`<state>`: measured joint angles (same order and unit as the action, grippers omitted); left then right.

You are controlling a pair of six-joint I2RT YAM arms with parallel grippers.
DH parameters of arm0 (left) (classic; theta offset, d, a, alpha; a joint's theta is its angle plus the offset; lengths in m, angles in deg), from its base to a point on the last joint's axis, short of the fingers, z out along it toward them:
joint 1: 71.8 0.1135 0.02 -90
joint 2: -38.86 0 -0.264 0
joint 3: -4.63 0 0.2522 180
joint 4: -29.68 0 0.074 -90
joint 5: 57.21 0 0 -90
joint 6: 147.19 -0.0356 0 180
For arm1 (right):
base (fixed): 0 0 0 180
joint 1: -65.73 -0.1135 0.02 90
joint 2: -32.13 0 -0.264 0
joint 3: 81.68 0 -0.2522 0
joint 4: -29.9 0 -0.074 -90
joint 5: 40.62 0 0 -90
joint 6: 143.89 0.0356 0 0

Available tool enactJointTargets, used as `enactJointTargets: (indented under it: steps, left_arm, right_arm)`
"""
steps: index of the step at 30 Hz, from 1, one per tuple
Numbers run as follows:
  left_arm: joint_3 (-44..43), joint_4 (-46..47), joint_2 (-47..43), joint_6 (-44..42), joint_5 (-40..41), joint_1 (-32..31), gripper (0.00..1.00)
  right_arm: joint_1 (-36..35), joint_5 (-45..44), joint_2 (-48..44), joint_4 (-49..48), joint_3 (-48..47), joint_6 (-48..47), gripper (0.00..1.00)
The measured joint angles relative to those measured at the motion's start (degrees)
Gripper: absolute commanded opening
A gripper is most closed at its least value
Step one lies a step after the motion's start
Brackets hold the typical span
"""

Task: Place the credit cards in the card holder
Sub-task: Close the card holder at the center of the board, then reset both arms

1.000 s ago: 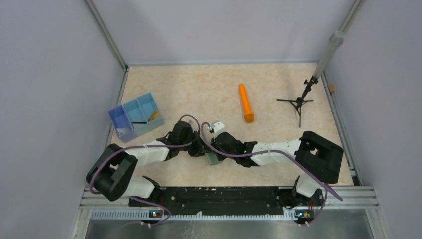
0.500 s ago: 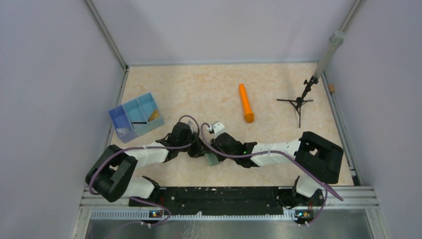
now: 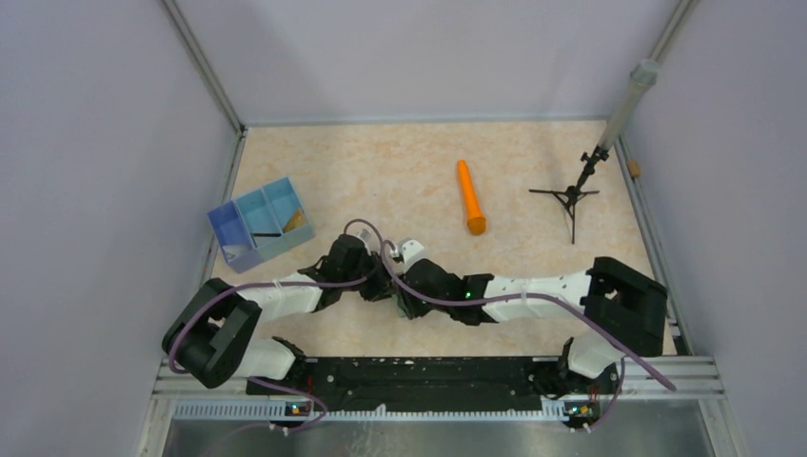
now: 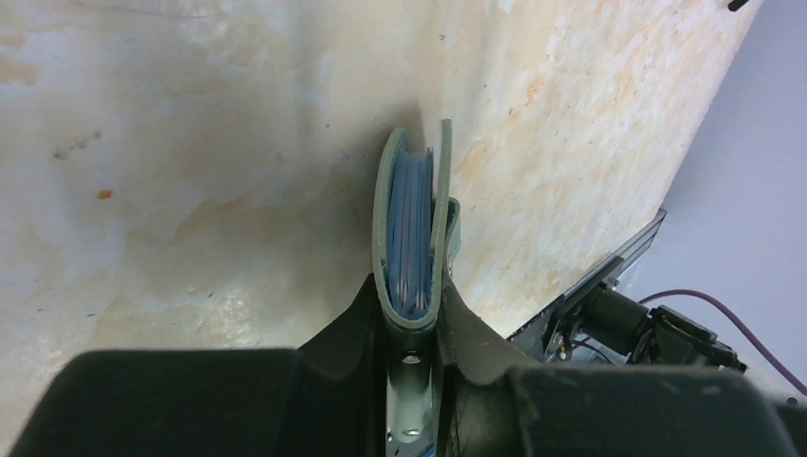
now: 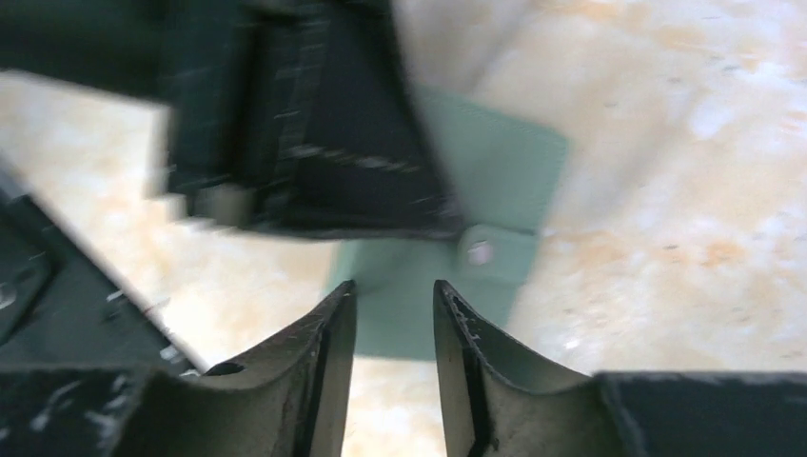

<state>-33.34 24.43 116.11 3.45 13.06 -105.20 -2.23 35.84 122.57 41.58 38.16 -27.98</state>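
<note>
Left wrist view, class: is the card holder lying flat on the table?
No: the card holder is gripped edge-on in the left hand, its pale blue inside showing.

The table (image 3: 381,171) is a pale beige, marbled surface, walled on the left, right and far sides. At its left sits a blue three-compartment tray (image 3: 228,228), angled to the edges. Far of centre lies an orange cylinder (image 3: 469,197), pointing near and far. At the far right stands a small black tripod (image 3: 571,195) carrying a leaning grey pole, with a small tan object (image 3: 634,170) beside it at the right edge. Near centre, the card holder (image 4: 385,228) stands on edge; whether it touches the surface cannot be told.
</note>
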Motion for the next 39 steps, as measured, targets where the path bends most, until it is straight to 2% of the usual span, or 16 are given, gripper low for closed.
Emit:
enactJointTargets:
  steps: [3,6,9,12,15,17,19,20,25,30,35,39]
  left_arm:
    - [-0.6,0.0,-0.1,-1.7,1.0,-0.8,0.01]
    - [-1.1,-0.4,-0.3,-3.3,2.2,-1.4,0.18]
    - [-1.2,-1.5,-1.4,-4.5,4.0,-1.9,0.36]
    - [-1.3,-4.8,-3.2,-7.2,9.0,-1.6,0.56]
    - [-1.8,-8.6,-5.5,-9.2,12.8,-0.4,0.71]
    - [-2.4,-10.9,-7.3,-10.5,15.1,0.4,0.84]
    - [-2.8,-13.7,-9.5,-11.9,17.3,1.6,0.96]
    - [-3.0,-15.1,-10.9,-12.6,18.3,2.4,0.98]
    - [-5.9,-22.3,-19.1,-16.9,22.1,7.2,0.99]
    - [-14.7,-30.4,-26.1,-23.7,25.5,15.5,0.99]
    - [-25.2,-36.4,-30.7,-32.1,29.8,22.6,0.99]
    - [-26.4,-37.1,-36.6,-38.3,33.1,23.3,0.99]
  right_arm:
    - [-2.6,3.7,-3.3,3.3,-1.2,1.4,0.44]
    - [-4.2,6.1,-7.5,6.4,-1.8,2.3,0.48]
    - [-1.9,6.6,-11.9,9.6,-1.6,2.8,0.53]
    - [2.0,6.6,-15.9,11.1,-0.3,2.8,0.6]
    - [7.4,7.9,-19.6,11.8,2.6,2.5,0.64]
    - [12.0,9.8,-21.2,12.3,4.6,2.0,0.75]
    - [18.0,12.4,-22.0,12.8,6.2,1.0,0.77]
    - [20.7,13.4,-22.1,12.9,6.7,0.6,0.77]
    - [35.4,17.4,-22.5,14.1,7.8,-1.4,0.78]
    - [48.2,17.6,-27.8,15.4,7.8,-2.8,0.81]
    - [51.0,9.2,-38.1,16.9,7.7,-5.7,0.85]
    - [51.0,3.4,-48.0,16.0,7.9,-8.3,0.91]
